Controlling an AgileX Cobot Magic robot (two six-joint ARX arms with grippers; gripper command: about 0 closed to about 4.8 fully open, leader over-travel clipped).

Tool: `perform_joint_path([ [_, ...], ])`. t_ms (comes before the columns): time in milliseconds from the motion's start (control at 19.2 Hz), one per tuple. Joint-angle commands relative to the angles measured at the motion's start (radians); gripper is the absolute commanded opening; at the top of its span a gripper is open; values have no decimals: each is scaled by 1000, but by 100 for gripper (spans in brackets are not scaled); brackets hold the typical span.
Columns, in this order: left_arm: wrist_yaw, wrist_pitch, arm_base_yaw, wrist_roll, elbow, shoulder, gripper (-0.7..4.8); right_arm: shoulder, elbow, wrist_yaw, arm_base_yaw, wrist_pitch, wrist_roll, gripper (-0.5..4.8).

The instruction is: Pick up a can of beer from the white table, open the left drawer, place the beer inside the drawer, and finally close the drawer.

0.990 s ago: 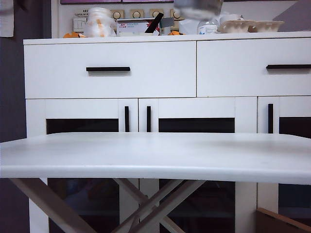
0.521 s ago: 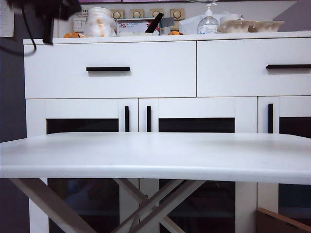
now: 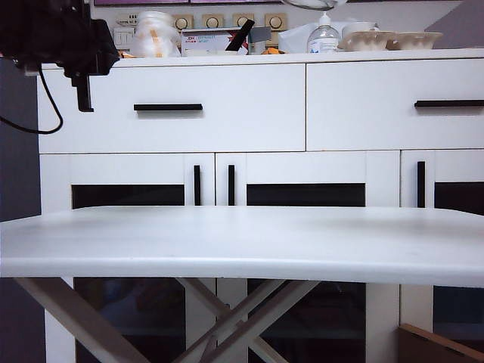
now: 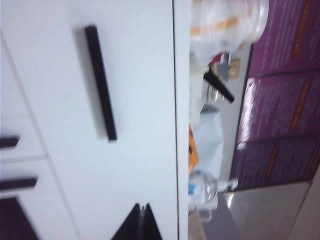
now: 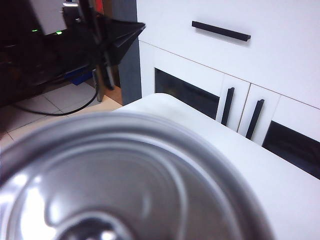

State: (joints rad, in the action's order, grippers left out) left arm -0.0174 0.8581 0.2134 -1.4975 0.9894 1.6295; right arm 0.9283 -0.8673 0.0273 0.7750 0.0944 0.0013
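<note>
The left gripper (image 3: 83, 102), its jaws pressed together, hung in front of the upper left corner of the white cabinet (image 3: 227, 181), level with the left drawer (image 3: 227, 128) and to the side of its slim black bar handle (image 3: 168, 107), not touching it. In the left wrist view the closed tips of the left gripper (image 4: 140, 222) pointed at the drawer front (image 4: 135, 75), with the handle (image 4: 101, 82) some way off. The drawer stood fully shut, flush with its twin (image 3: 393, 106).

The can of beer (image 5: 125, 175) filled most of the right wrist view, its silver end close against the lens and blurred; it sat within the right gripper, whose jaws could not be seen there, so their state was not clear from the pictures alone, though they stood wide enough to take the can. In the exterior view only a sliver of the can (image 3: 314, 4) showed at the top edge, high above the cabinet top. The white tabletop (image 3: 242, 242) stretched across the foreground on its crossed legs (image 3: 242, 318). Jars, boxes and a pump bottle (image 3: 324, 34) crowded the cabinet top.
</note>
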Motion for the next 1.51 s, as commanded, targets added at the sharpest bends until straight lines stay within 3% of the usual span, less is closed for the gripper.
perform_joint_path([
  [52,6,27,-6,-2,90,62,-5,-10,-12,-4,3,-65,1,144],
  [156,6,27,-6,-2,173,118,28,-10,-12,-3,2,-64,-3,144],
  [208,6,26,-6,-2,217,148,135,-10,-12,-3,2,-64,-3,144],
  [260,7,16,-6,-2,261,179,277,-10,-12,-3,2,-64,-3,144],
  [312,11,2,-6,-2,292,198,370,-10,-12,-3,2,-64,-3,144],
  [365,19,-36,-6,-2,344,228,406,-10,-11,-3,2,-64,-3,144],
  [937,21,-269,-9,-1,752,504,403,-10,-11,0,2,-64,-3,144],
  [1250,13,-319,-12,0,927,654,403,-10,-11,0,2,-64,-3,144],
  [1510,13,-326,-12,0,990,717,402,-10,-11,0,2,-65,-3,144],
])
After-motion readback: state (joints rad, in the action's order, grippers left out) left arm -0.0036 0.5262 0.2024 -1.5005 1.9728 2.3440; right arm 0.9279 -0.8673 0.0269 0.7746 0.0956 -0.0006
